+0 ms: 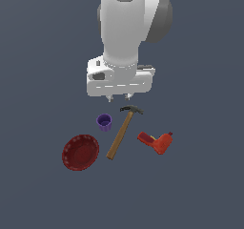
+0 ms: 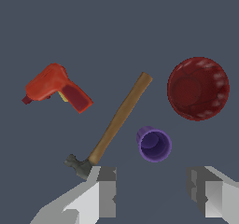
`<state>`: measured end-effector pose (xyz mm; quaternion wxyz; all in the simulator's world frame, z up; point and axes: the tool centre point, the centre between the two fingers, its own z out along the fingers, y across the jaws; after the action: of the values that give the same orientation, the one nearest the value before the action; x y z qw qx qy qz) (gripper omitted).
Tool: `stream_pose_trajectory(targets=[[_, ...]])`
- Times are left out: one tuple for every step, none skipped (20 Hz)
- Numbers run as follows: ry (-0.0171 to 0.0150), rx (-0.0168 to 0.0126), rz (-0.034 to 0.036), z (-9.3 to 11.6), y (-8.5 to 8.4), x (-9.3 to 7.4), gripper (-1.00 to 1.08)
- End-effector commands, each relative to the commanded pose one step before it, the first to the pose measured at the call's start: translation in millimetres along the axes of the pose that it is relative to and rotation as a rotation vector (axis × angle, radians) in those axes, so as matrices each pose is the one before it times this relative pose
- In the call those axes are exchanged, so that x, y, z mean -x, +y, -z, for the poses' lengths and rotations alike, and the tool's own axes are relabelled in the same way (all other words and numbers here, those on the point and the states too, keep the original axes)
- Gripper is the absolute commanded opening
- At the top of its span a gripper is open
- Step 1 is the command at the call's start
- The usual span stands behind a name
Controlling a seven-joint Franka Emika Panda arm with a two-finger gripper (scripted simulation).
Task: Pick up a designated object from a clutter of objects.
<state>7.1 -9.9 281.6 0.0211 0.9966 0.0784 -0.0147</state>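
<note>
We see four things lying apart on a flat, plain dark blue-grey tabletop [image 1: 200, 185]. The purple cup [image 1: 104, 122] is the smallest: a short round cylinder with smooth walls, standing upright with its mouth open to above. Near it, toward the exterior view's left and closer to the camera, sits the dark red bowl [image 1: 80, 152], round and shallow, with a scalloped pattern around the inner rim. Beside the cup, on the exterior view's right, lies the hammer [image 1: 123, 130], with a straight brown wooden handle and a dark metal head with a claw. It lies diagonally between the cup and the red-orange drill [image 1: 157, 141], which has a blocky pistol shape and rests on its side.

The fingers [image 1: 119, 98] hang above the tabletop, behind the cup and the hammer head in the exterior view. They are spread wide apart, grasp nothing and touch nothing. In the wrist view the two light grey fingertips [image 2: 106, 190] stand far from each other, and the cup [image 2: 154, 144] lies in front of the gap between them, not yet between the tips.

The background is the same uniform dark colour with no walls visible.
</note>
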Motion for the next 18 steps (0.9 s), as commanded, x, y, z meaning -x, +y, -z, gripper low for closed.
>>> stream_pose_trajectory(targets=[[-0.01090,0.00977,0.05553,-9.12,4.45,-0.86,0.28],[-0.00498,0.00414,0.02533,-4.11,1.96,-0.30,0.28],[-0.00534,0.00416,0.02677,-4.35,2.04,-0.25,0.28],[-0.00557,0.00405,0.02751,-4.47,2.06,-0.19,0.28],[-0.00565,0.00383,0.02758,-4.49,2.02,-0.12,0.28],[-0.00573,0.00360,0.02766,-4.50,1.98,-0.06,0.28],[-0.00580,0.00338,0.02772,-4.52,1.94,0.00,0.28],[-0.00586,0.00315,0.02779,-4.53,1.90,0.06,0.28],[-0.00591,0.00292,0.02786,-4.55,1.86,0.12,0.28],[-0.00595,0.00269,0.02793,-4.56,1.81,0.17,0.28],[-0.00599,0.00246,0.02801,-4.58,1.76,0.22,0.28],[-0.00601,0.00223,0.02807,-4.59,1.72,0.28,0.28],[-0.00603,0.00201,0.02815,-4.60,1.66,0.32,0.28],[-0.00603,0.00178,0.02821,-4.62,1.61,0.37,0.28],[-0.00603,0.00155,0.02828,-4.63,1.56,0.41,0.28],[-0.00602,0.00132,0.02835,-4.64,1.50,0.45,0.28],[-0.00600,0.00110,0.02840,-4.65,1.45,0.49,0.28],[-0.00598,0.00088,0.02848,-4.67,1.39,0.52,0.28]])
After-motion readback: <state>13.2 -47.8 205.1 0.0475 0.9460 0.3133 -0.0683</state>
